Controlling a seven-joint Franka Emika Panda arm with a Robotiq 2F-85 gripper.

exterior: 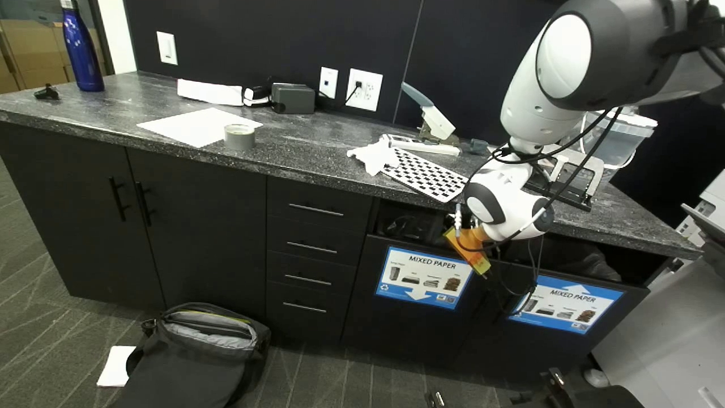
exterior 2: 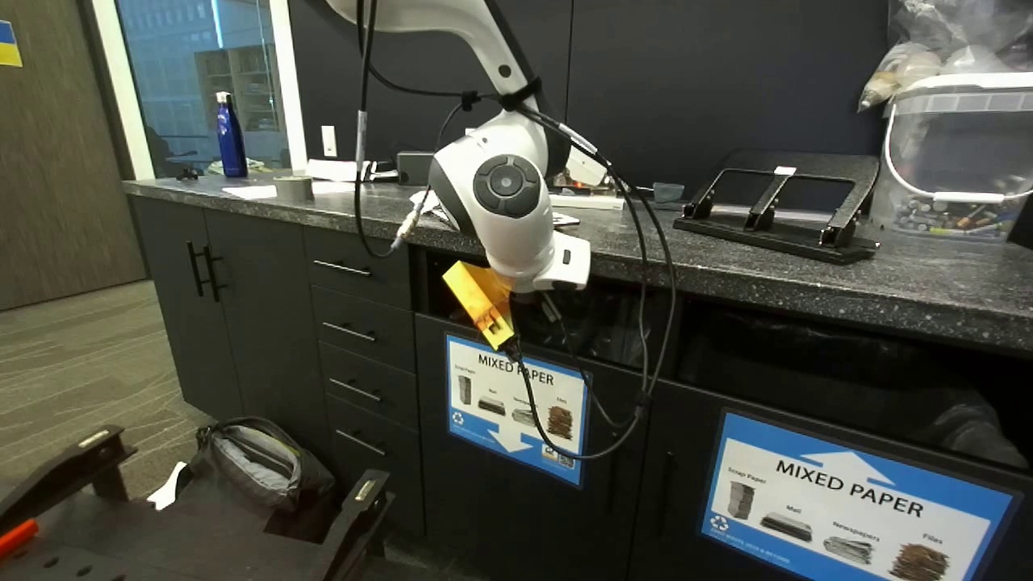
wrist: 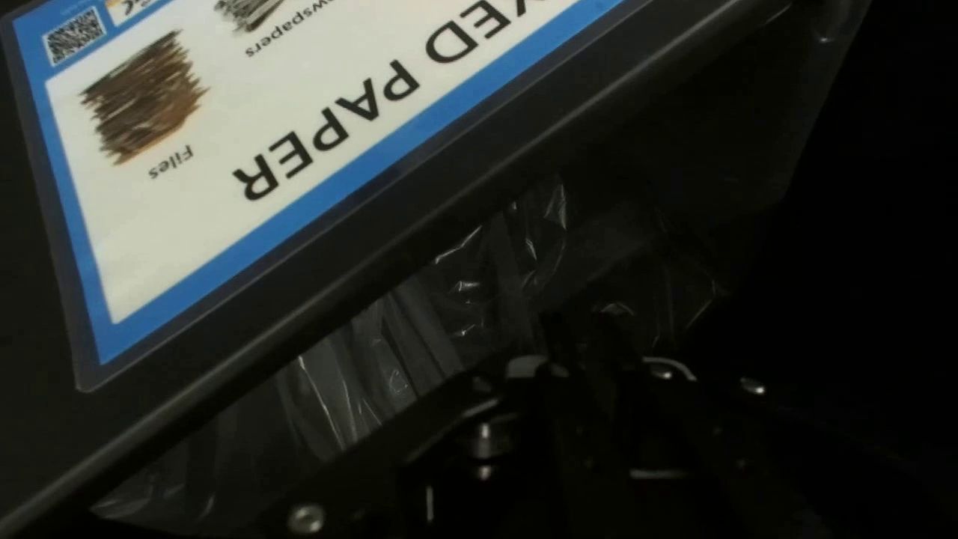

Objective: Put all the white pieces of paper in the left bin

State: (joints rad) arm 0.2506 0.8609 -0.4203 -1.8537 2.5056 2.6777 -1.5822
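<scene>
Dark speckled countertop, tall blue bottle, round grey tape roll, crumpled white paper (overlapping a black-and-white checkered mat)

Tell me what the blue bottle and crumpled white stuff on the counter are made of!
The crumpled white stuff: matte, probably thin paper, judging by its creases. The blue bottle: glossy, with pale glints; maybe painted metal, but could be plastic.

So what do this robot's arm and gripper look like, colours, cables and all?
The arm has smooth, rounded white shells with dark grey sections and a round dark button cap. Black cables loop loosely along it, with pale tags. Near its end sits a yellow-orange box. The gripper looks black, with silvery screws; its finer shape is lost in shadow.
</scene>
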